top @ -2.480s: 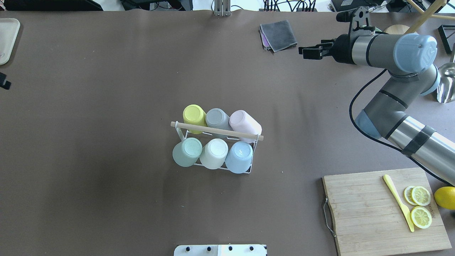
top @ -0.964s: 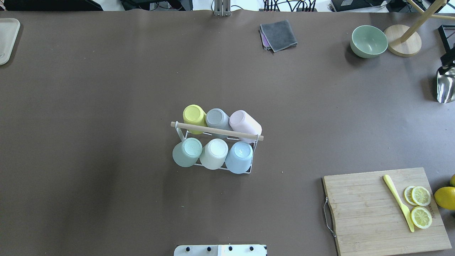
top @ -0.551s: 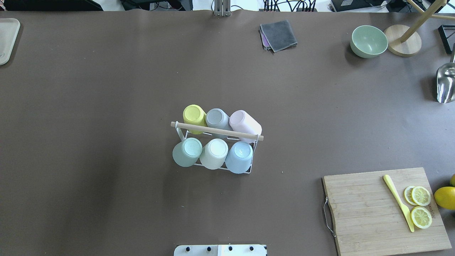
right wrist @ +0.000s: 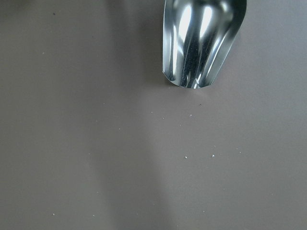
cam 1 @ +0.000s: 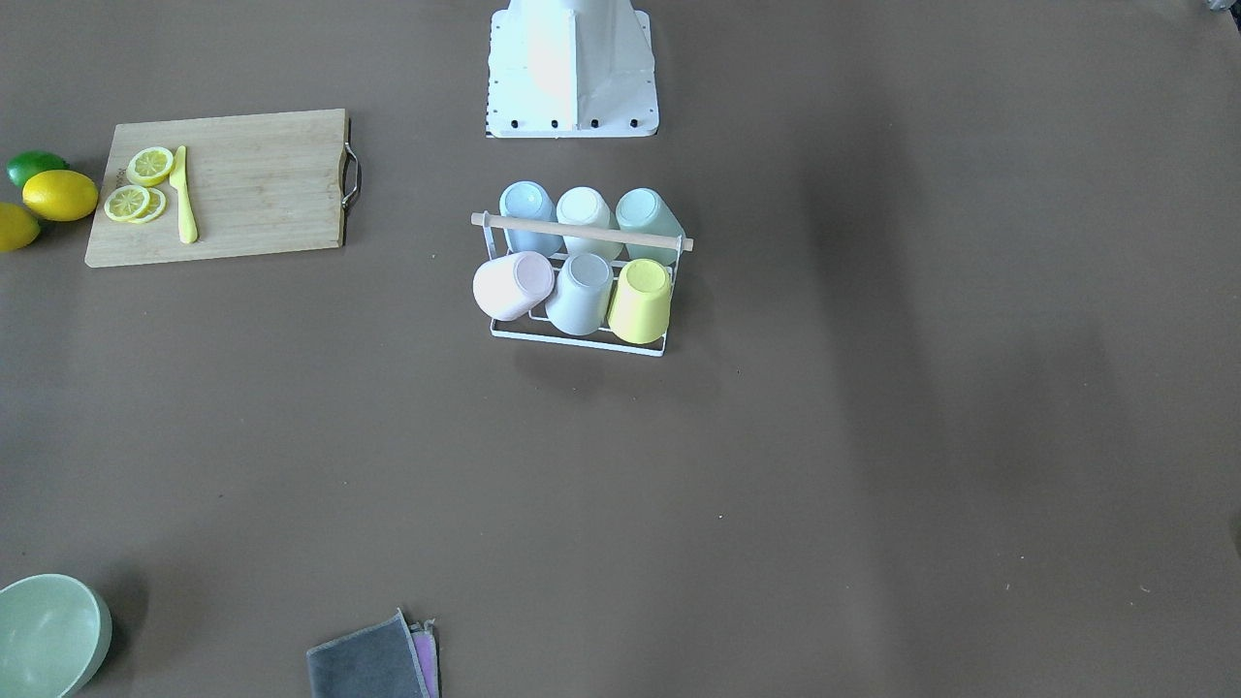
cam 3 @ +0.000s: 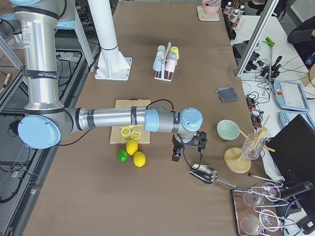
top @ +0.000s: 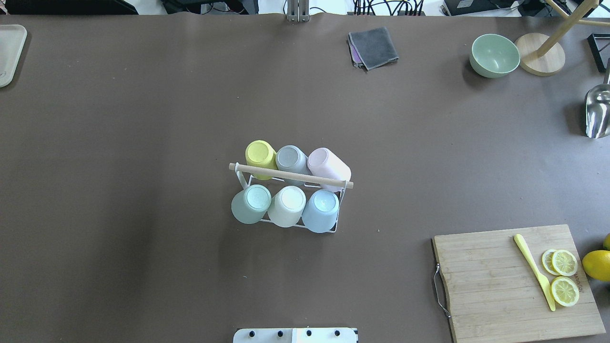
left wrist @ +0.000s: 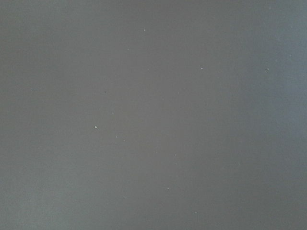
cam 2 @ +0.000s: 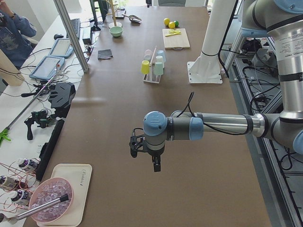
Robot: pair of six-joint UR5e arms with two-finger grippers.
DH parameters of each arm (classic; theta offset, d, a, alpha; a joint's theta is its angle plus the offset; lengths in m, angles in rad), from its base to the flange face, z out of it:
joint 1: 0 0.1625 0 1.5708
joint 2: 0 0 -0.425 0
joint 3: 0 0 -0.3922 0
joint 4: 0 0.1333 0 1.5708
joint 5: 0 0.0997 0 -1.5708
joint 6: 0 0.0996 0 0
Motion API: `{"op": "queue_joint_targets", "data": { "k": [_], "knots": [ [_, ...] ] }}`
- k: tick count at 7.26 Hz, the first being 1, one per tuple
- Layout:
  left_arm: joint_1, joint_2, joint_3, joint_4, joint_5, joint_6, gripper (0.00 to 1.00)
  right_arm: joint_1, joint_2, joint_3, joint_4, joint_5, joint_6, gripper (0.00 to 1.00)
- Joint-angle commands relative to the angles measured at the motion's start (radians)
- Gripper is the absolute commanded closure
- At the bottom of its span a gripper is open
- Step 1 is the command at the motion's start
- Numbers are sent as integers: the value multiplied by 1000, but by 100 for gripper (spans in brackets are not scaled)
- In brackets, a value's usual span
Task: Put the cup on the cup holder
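Six cups [top: 286,206] sit inverted on the cup holder [top: 333,182] at table [top: 143,143] centre; right gripper [cam 3: 176,156] has withdrawn far right, left gripper [cam 2: 155,164] parked far left. Spread or pressed: cannot tell. Task looks done.

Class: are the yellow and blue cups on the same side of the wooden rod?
No: the wooden rod runs between the yellow cup and the blue cup.

The brown table [top: 143,119] carries the cup holder [top: 291,175] at its middle, with a cutting board [top: 486,281], green bowl [top: 494,55], folded grey cloth [top: 374,46] and metal scoop [top: 598,112] well apart around it.
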Motion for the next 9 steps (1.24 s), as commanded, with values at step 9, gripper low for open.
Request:
{"op": "queue_joint_targets", "data": {
  "k": [9],
  "knots": [
    [-45,4,9,1,-3,-6,2,22,-19,11,2,11,-2,0]
  ]
}}
